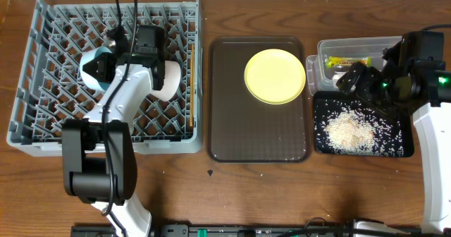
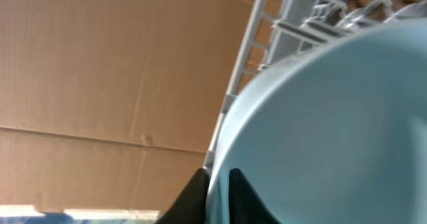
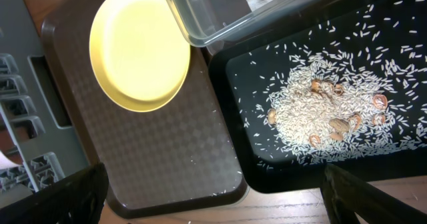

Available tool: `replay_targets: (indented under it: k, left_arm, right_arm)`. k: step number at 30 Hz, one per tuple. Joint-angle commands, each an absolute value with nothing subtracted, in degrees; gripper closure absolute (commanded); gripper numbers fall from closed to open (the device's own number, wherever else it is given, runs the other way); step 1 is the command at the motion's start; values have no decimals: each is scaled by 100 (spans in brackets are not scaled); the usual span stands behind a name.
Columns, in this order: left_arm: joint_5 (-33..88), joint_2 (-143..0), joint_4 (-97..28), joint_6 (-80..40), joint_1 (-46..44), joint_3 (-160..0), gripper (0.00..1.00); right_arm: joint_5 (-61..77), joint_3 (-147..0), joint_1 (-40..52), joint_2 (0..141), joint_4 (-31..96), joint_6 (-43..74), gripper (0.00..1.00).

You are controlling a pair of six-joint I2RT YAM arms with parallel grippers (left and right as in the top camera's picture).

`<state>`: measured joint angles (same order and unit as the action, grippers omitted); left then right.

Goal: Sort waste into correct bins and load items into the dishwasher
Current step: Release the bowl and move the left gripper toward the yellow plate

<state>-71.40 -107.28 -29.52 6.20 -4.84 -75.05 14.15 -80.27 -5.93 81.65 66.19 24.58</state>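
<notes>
My left gripper (image 2: 217, 184) is shut on the rim of the light blue bowl (image 2: 333, 117) and holds it over the grey dish rack (image 1: 42, 117), at the bowl's place in the overhead view (image 1: 94, 66). A white bowl (image 1: 167, 79) and the chopsticks (image 1: 189, 75) lie in the rack. The yellow plate (image 1: 275, 76) sits on the brown tray. My right gripper (image 3: 213, 197) is open and empty above the edge of the black tray (image 1: 402, 142), which holds rice (image 1: 349, 131). The clear tub (image 1: 320, 50) holds the green-and-yellow wrapper (image 1: 349, 62) and the white napkin (image 1: 340, 75).
The brown serving tray (image 1: 257, 135) lies between the rack and the bins, with a few stray rice grains on it. The plate (image 3: 140, 47), tub (image 3: 200, 24), black tray (image 3: 237, 71) and rice (image 3: 313, 111) also show in the right wrist view. Cardboard stands behind the rack.
</notes>
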Motion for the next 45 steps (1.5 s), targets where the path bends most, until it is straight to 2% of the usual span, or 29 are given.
replay_targets:
  k: [1,2,4,8,13,20,23,30,35,40,45]
  left_arm:
    - [-6751,-10847,-2945,530,-701,-7437,83]
    - [-6622,-10847,-2963,528,-740,-7437,83]
    - [-6353,-10847,-2971,530,-825,-7437,76]
    - [-6318,-10847,-2969,506,-967,-7437,73]
    - [-6289,-10847,-2974,506,-1155,-7437,61]
    - [-5527,-10678,-3098,506,-1494,-7439,50]
    - [-4880,-10370,-3214,489,-1704,-7459,45]
    - [-3437,-9142,-3623,-43,-2235,-7509,41]
    - [-1444,-8442,-3708,-899,-2528,-7507,41]
    - [661,-8641,-3295,-1627,-2718,-7452,41]
    - [996,-9282,-3050,-2213,-2904,-7430,41]
  right_arm:
    - [1441,-8018,-615,8147,6626,2499,1]
    - [1441,-8018,-615,8147,6626,2499,1]
    - [1441,-8018,-615,8147,6624,2499,1]
    - [1441,-8018,-615,8147,6624,2499,1]
    - [1441,-8018,-615,8149,6624,2499,1]
    - [1441,-8018,-615,8147,6624,2499,1]
    - [1441,-8018,-615,8147,6624,2499,1]
    - [1441,-8018,-615,8147,6624,2499,1]
    - [1441,-8018,-615,8147,6624,2499,1]
    - [1441,-8018,-615,8147,6624,2499,1]
    - [1441,-8018,-615,8147,6624,2499,1]
